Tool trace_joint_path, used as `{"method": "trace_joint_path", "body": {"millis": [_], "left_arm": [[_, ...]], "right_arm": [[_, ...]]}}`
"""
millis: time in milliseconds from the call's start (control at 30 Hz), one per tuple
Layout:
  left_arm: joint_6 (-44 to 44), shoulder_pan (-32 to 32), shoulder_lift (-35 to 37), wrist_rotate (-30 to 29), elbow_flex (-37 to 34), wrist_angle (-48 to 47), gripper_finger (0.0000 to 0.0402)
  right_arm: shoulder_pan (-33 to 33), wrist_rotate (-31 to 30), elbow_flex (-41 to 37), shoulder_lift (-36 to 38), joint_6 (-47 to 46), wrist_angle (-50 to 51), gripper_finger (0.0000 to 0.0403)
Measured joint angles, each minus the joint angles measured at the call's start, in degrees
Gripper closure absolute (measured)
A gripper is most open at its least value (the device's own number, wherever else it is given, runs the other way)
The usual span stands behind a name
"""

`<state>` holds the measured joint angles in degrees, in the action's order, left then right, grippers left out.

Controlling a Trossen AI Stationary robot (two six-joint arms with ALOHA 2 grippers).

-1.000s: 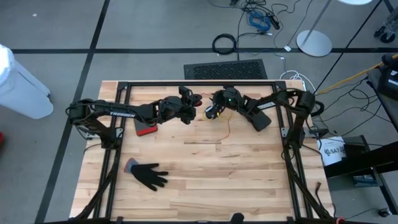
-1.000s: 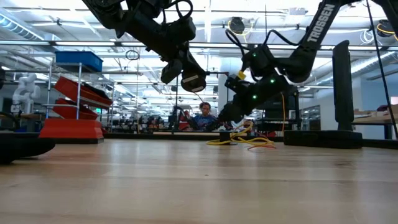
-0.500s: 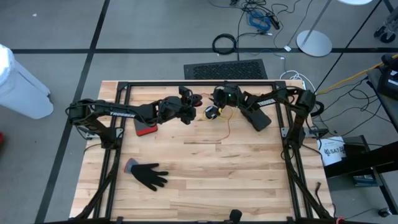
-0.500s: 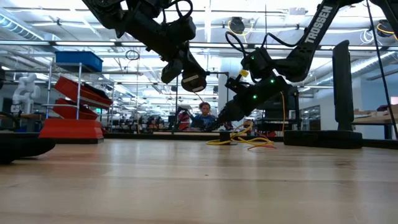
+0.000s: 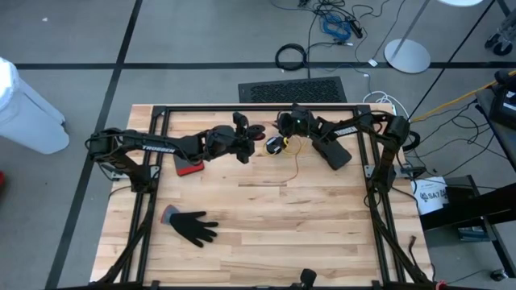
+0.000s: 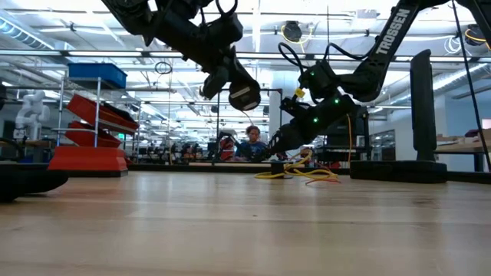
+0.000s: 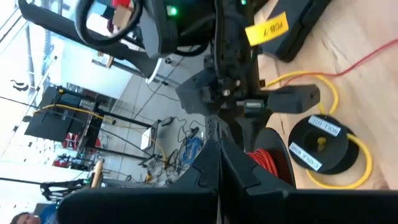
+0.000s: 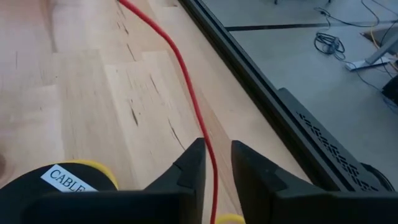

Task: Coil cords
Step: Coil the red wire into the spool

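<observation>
A yellow cord (image 5: 282, 147) is wound around a black, white-labelled spool (image 7: 317, 146) lying on the table at the far middle. A thin red cord (image 5: 292, 171) trails from there toward the table's near side. My right gripper (image 8: 217, 149) is low over the table beside the spool (image 8: 59, 180), open by a narrow gap. The red cord (image 8: 186, 93) runs through that gap; whether it touches a finger I cannot tell. My left gripper (image 7: 219, 146) is shut and hangs above the table (image 6: 245, 96), just left of the spool. A coiled black cord shows plainly on the floor beyond the table.
A black glove (image 5: 193, 227) lies near the table's front left. A red block (image 5: 189, 167) sits under the left arm and a black case (image 5: 334, 153) under the right arm. A black frame rail (image 8: 261, 93) borders the far edge.
My right gripper has turned slightly, staying low beside the spool. My left gripper has turned a little in place. The cords lie as before.
</observation>
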<state>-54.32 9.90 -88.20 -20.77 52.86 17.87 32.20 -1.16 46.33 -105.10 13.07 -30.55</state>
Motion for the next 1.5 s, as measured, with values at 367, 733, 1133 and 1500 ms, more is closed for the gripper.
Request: {"method": "trace_joint_path", "body": {"millis": [367,733,1133,1500], "left_arm": [[0.0,-0.7,0.0,1.2,0.0,1.4,0.0402],[0.0,-1.1,0.0,1.1,0.0,1.2,0.0402],[1.0,3.3,0.0,-0.6,0.1,-4.5,0.0402],[4.5,9.9,-0.3,-0.9,0.1,-5.4,0.0402]], "right_arm": [[0.0,1.3,0.0,0.0,0.1,1.1,0.0399],[1.2,-1.7,0.0,0.2,-0.6,3.6,0.0402],[-0.9,-1.3,0.0,7.9,-3.0,7.8,0.0403],[-6.9,3.0,0.0,18.8,-4.9,16.6,0.0403]]}}
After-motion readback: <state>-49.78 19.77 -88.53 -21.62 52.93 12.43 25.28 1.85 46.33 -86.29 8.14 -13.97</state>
